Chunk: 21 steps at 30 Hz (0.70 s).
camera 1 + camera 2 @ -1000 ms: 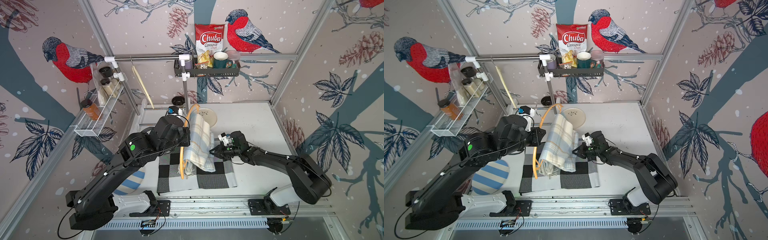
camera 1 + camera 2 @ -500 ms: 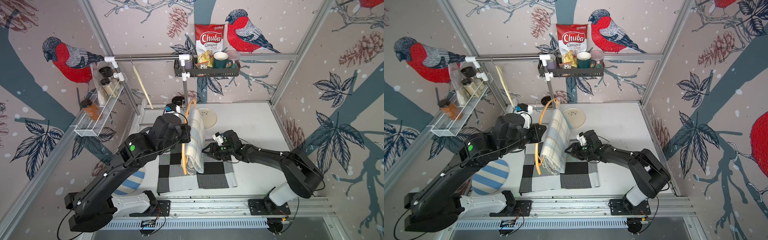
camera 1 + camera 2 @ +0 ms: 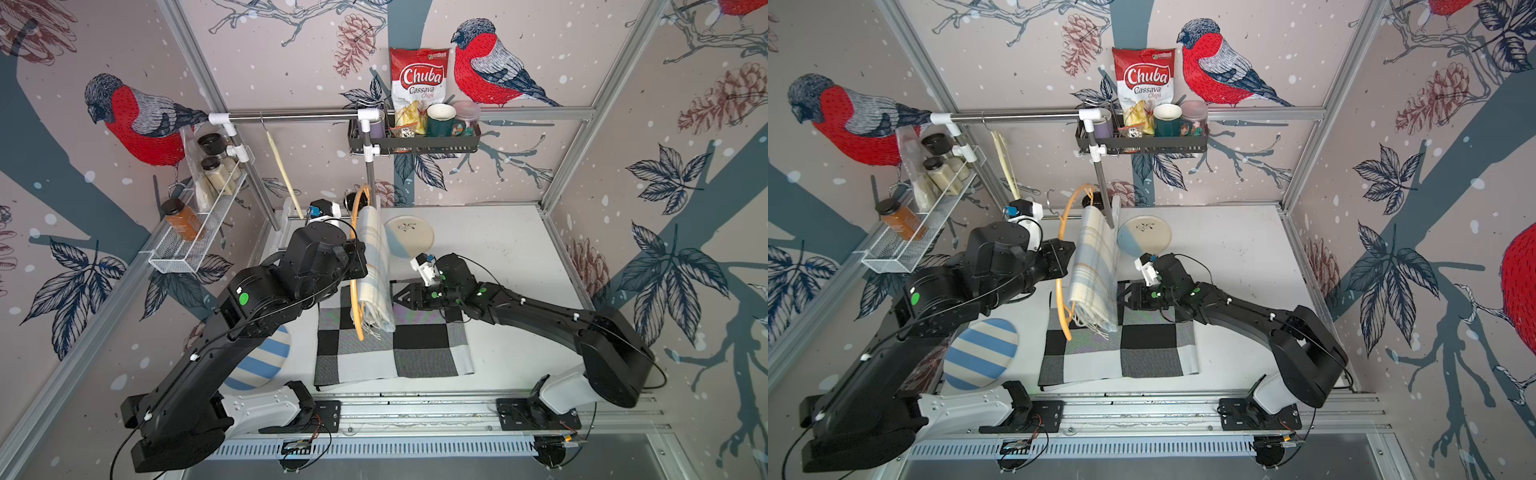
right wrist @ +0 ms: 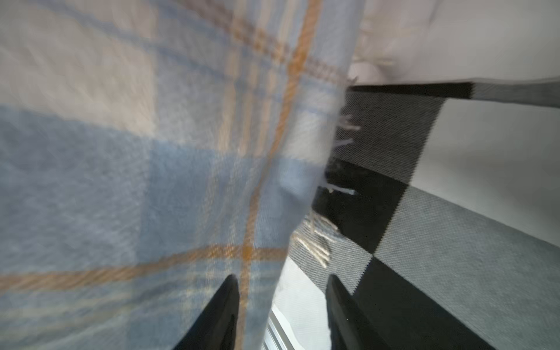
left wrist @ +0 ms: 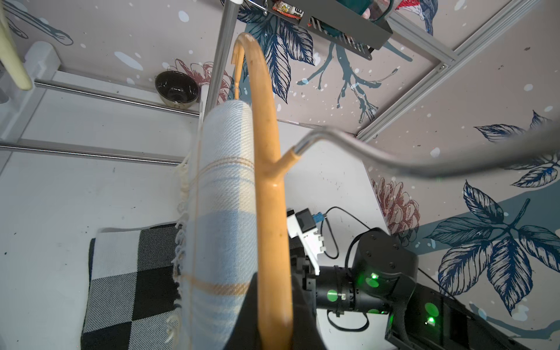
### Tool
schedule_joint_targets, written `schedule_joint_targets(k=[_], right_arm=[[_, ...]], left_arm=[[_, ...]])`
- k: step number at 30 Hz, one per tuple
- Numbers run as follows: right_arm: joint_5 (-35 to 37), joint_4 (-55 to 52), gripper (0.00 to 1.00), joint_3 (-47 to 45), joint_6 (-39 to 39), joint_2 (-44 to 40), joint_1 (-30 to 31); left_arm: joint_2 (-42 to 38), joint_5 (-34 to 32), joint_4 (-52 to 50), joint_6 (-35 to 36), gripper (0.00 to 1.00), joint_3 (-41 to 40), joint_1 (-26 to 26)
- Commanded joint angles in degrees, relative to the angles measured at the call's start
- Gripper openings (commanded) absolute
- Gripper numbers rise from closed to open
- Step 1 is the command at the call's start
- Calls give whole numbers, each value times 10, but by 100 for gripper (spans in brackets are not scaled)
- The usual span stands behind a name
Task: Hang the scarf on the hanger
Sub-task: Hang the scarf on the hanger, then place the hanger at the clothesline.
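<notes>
We see the left gripper (image 3: 356, 266) clamped on the orange hanger (image 5: 269, 212), holding it in the air over the far edge of the checkered mat (image 3: 419, 357) on the tabletop (image 3: 498, 249). The plaid scarf (image 3: 376, 266) is draped over the hanger (fringe dangling close above the mat). The right gripper (image 4: 281, 285) hovers over the mat just beside the scarf, fingers parted, pinching nothing.

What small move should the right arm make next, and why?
Probably draw the right gripper back from the scarf: its jaws stand open beside the cloth, which already drapes over the hanger that the left gripper clamps.
</notes>
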Motion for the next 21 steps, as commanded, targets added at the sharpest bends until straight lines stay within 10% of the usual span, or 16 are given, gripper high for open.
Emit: schedule_joint_targets(k=[1,21], right_arm=[[-23,-1,47,50,-22,41,30],[-38,-105,51,-18,-68,-108,-123]], left_arm=[[0,-23,11,20,0,17,7],[197,144,-132,157,0,304,270]])
